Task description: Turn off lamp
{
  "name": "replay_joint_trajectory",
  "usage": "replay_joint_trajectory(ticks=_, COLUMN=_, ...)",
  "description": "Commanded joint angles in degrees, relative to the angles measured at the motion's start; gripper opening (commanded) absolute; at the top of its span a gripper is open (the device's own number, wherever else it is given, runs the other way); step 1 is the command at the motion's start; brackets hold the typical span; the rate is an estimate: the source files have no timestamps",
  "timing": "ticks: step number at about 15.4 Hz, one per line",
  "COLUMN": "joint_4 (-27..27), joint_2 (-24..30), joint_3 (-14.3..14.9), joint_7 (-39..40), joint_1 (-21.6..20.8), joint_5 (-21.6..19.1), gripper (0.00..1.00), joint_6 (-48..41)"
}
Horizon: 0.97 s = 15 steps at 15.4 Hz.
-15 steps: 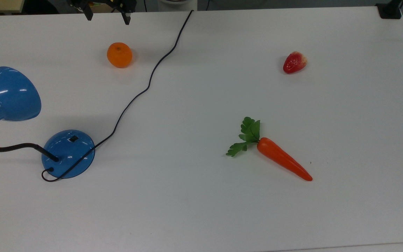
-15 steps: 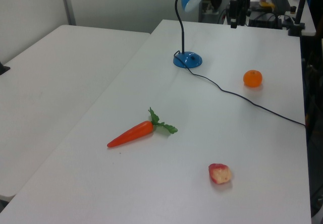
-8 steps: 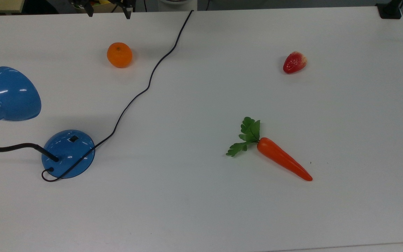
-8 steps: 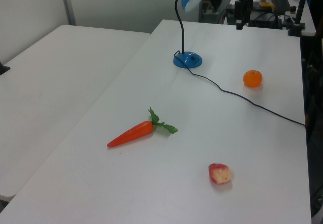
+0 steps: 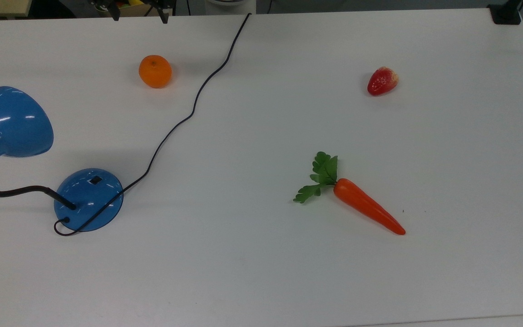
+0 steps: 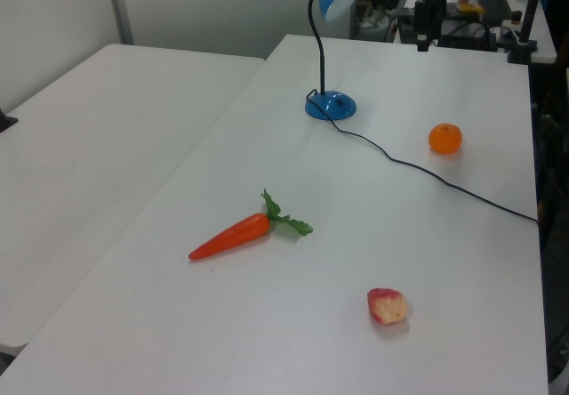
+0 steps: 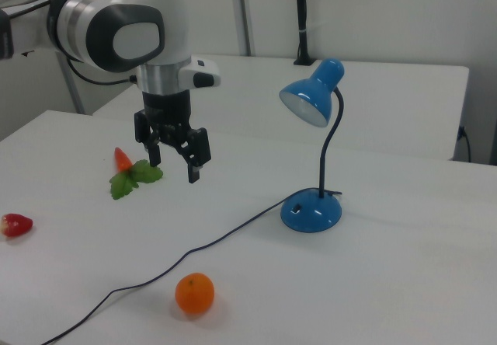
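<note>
The lamp stands at the top view's left: a round blue base [image 5: 88,200] with a small black switch [image 5: 95,180], a black bent neck and a glossy blue shade [image 5: 14,121]. In the right view its base [image 7: 311,211] sits right of centre under the shade [image 7: 311,100]. The left view has it at the back, base [image 6: 331,105] on the table. My gripper [image 7: 174,166] hangs open above the table with nothing between its fingers, well away from the lamp. Its fingertips [image 5: 165,19] poke in at the top view's upper edge.
The black cord [image 5: 189,116] snakes from the base to the table's far edge. An orange [image 5: 155,71] lies near the gripper, a strawberry [image 5: 382,81] at the top view's upper right, a carrot [image 5: 368,211] in the middle. A second white table [image 6: 89,146] stands beside.
The gripper has drawn back toward the top view's upper edge, away from the orange, and shifted right in the left view. Lamp and fruit have not moved.
</note>
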State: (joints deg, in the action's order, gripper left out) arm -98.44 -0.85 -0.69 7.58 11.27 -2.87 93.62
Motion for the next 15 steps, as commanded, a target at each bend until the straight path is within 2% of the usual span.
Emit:
replay_joint_trajectory(ticks=1, joint_4=-0.88, joint_2=1.38, joint_3=0.43, joint_7=1.47, joint_1=0.16, joint_5=-0.55, gripper=1.0, joint_6=-0.72)
replay_joint_trajectory(ticks=6, joint_4=-0.88, joint_2=1.38, joint_3=0.43, joint_7=1.47, joint_1=0.68, joint_5=-0.55, gripper=1.0, joint_6=-0.37)
replay_joint_trajectory(ticks=8, joint_4=-0.97, joint_2=1.47, joint_3=1.39, joint_7=1.3, joint_1=-0.8, joint_5=-0.55, gripper=1.0, joint_6=-0.28)
replay_joint_trajectory(ticks=9, joint_4=-0.97, joint_2=1.38, joint_3=3.74, joint_7=1.12, joint_1=-3.33, joint_5=-0.55, gripper=1.0, joint_6=-0.28)
replay_joint_trajectory(ticks=12, joint_4=-0.97, joint_2=1.38, joint_3=16.29, joint_7=1.03, joint_1=-15.45, joint_5=-0.55, gripper=1.0, joint_6=-0.19)
replay_joint_trajectory(ticks=13, joint_4=-0.88, joint_2=1.38, joint_3=17.99, joint_7=1.03, joint_1=-16.88, joint_5=-0.64, gripper=1.0, joint_6=-0.19)
replay_joint_trajectory(ticks=15, joint_4=-0.88, joint_2=1.29, joint_3=18.01, joint_7=1.3, joint_1=-16.54, joint_5=-0.73, gripper=1.0, joint_6=-0.19)
